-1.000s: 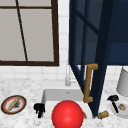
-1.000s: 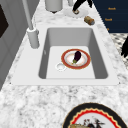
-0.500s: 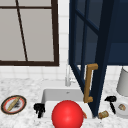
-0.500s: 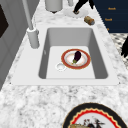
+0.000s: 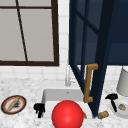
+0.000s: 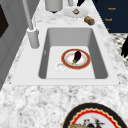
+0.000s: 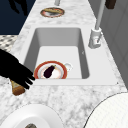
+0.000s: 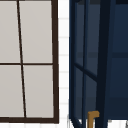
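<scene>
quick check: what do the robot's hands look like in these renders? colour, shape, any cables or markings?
Both the left hand and the right hand are plain matte black, human-shaped, with slim fingers. They float free, with no arm, sleeve or cable attached. No markings or logos are visible.

Small brown cork-like cylinder (image 5: 103, 114), lying on its side on the marble counter, just right of the sink (image 6: 72, 37), near the right hand (image 7: 15, 71).

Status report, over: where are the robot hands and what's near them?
Left robot hand hovering at sink's left edge. Right robot hand over counter by brown cylinder and white plate. Open cabinet door hangs above the sink.
</scene>
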